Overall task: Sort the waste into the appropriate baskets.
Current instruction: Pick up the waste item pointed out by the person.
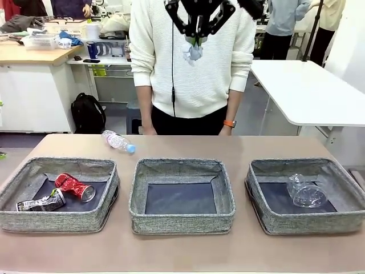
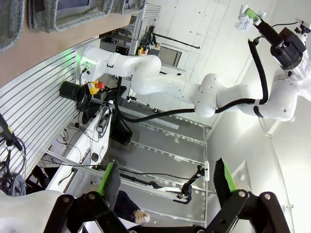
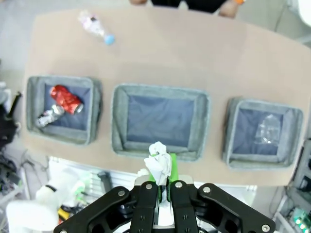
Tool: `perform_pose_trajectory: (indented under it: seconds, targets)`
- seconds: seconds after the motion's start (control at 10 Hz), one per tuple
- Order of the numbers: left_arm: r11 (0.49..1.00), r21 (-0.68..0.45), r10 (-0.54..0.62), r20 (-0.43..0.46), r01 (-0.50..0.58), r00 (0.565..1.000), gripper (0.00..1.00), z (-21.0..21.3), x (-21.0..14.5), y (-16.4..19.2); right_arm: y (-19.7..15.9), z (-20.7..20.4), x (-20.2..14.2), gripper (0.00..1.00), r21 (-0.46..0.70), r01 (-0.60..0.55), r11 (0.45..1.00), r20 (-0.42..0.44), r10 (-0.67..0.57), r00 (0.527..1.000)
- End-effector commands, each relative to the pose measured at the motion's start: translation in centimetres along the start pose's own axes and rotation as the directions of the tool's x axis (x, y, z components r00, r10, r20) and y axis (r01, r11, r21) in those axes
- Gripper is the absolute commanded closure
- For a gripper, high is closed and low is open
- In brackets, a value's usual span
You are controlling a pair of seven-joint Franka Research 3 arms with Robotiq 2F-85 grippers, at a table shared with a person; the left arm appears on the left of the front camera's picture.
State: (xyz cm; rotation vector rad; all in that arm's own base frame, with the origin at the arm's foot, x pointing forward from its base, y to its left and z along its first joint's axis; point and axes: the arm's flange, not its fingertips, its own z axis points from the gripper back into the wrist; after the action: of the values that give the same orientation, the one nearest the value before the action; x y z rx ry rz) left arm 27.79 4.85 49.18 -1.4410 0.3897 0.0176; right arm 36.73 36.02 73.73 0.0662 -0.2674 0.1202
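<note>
High over the table my right gripper (image 1: 195, 41) is shut on the crumpled white paper ball (image 1: 194, 53). From its wrist view the paper ball (image 3: 158, 164) hangs over the near rim of the middle basket (image 3: 160, 91). The left basket (image 1: 57, 220) holds a crushed red can (image 1: 74, 186) and a dark silver can (image 1: 41, 202). A clear plastic cup (image 1: 305, 191) lies in the right basket (image 1: 308, 222), and the middle basket (image 1: 182, 220) has nothing in it. A clear bottle with a blue cap (image 1: 118, 141) lies on the table behind the left basket. My left gripper (image 2: 165, 179) is open, facing away from the table.
A person in a white sweater (image 1: 194, 85) stands at the far edge of the table, hands by that edge. A white table (image 1: 308, 91) stands behind on the right. The right arm (image 2: 214, 99) crosses the left wrist view.
</note>
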Motion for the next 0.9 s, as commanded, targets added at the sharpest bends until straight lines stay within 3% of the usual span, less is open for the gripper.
perform_pose_trajectory:
  seconds: [0.0,0.8]
  targets:
    - [1.000,0.009,-0.018,-0.016,0.018,1.000,0.00,0.13,-0.24,0.11,0.06,1.42,0.63,0.94,-0.018,-0.010,1.000,0.024,0.011,1.000]
    - [1.000,0.009,-0.018,-0.016,0.018,1.000,0.00,0.13,-0.24,0.11,-0.23,1.63,0.57,0.94,0.011,0.004,1.000,0.026,-0.005,1.000]
